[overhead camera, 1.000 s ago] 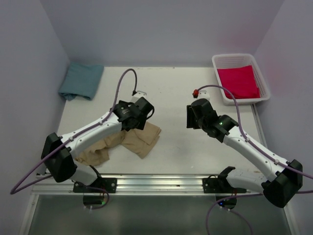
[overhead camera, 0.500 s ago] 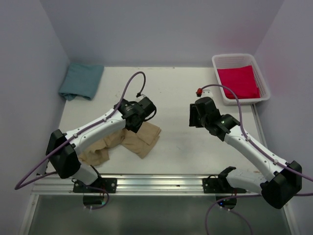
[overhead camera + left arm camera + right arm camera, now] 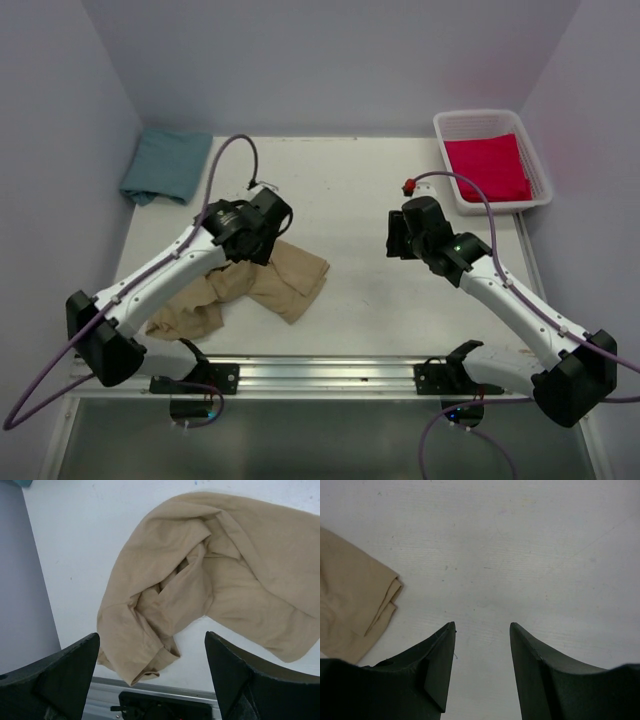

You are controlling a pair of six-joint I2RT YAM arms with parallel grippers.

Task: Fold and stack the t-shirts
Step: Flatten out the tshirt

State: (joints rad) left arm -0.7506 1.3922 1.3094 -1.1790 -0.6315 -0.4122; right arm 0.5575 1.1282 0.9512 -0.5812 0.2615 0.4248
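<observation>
Lying crumpled on the table (image 3: pixel 350 180), near and left of centre, the tan t-shirt (image 3: pixel 200 580) looks light and limp; pinch a hem corner. Left gripper (image 3: pixel 151 637) hovers above, fingers wide apart; right gripper (image 3: pixel 482 626) hangs just right of it, part-open and empty.

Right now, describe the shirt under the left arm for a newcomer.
On the white table, look front-left, below the left gripper. The tan t-shirt lies crumpled there; the teal t-shirt sits far-left, the red t-shirt in the basket.
</observation>
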